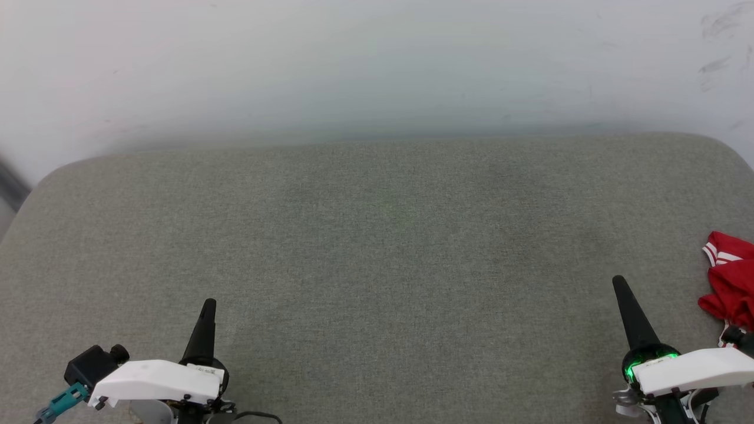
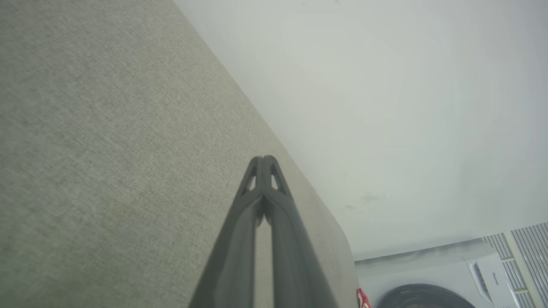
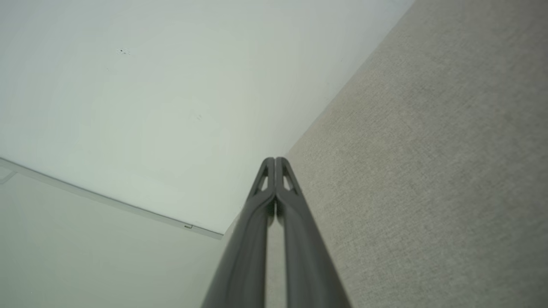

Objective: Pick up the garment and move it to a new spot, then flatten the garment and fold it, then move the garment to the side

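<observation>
One crumpled red garment (image 1: 730,282) with striped white trim lies on the grey fabric surface (image 1: 377,247) at the head view's right edge, partly cut off. Near it, to its left, the right gripper (image 1: 619,285) has its fingers pressed together, holding nothing. Well apart at lower left, the left gripper (image 1: 208,306) is likewise closed and empty. A white wall (image 1: 377,65) rises behind.

Lit softly and evenly, tbh; only faint shadows are cast on the grey cushion (image 1: 377,247). The wall (image 1: 377,59) behind the cushion is washed out a bit. Fingers (image 2: 233,256) nearest the wrist lenses are rendered blurry.
</observation>
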Tool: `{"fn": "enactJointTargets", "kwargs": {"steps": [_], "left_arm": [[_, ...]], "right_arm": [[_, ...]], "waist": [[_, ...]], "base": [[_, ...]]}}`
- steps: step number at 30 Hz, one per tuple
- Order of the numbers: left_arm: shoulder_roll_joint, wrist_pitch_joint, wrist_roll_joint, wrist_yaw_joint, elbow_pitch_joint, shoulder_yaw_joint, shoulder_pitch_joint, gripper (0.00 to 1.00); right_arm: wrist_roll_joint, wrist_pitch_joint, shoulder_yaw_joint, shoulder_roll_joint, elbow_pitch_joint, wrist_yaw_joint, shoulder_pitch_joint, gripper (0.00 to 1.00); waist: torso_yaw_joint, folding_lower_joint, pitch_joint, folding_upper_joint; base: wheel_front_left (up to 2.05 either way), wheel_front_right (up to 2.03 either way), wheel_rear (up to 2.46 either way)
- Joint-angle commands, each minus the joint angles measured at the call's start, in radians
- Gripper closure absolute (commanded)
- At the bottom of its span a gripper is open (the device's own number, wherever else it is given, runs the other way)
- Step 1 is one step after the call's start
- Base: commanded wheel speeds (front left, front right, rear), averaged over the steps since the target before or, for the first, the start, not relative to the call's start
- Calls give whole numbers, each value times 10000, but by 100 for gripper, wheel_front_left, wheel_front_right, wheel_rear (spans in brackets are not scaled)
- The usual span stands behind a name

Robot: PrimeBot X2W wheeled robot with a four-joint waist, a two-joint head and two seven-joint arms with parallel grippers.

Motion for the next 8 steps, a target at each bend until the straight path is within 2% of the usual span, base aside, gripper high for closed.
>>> {"fn": "enactJointTargets", "kwargs": {"steps": [1, 8], "left_arm": [[4, 83, -248, -98, -37, 75, -223, 100], [-55, 261, -931, -181, 49, 185, -309, 100]], "right_arm": [[282, 25, -30, -63, -26, 2, -268, 100], [1011, 79, -78, -58, 143, 2, -373, 100]], "waist": [[0, 0, 0, 0], [-1, 0, 1, 0]], "base": [[0, 0, 0], [0, 0, 0]]}}
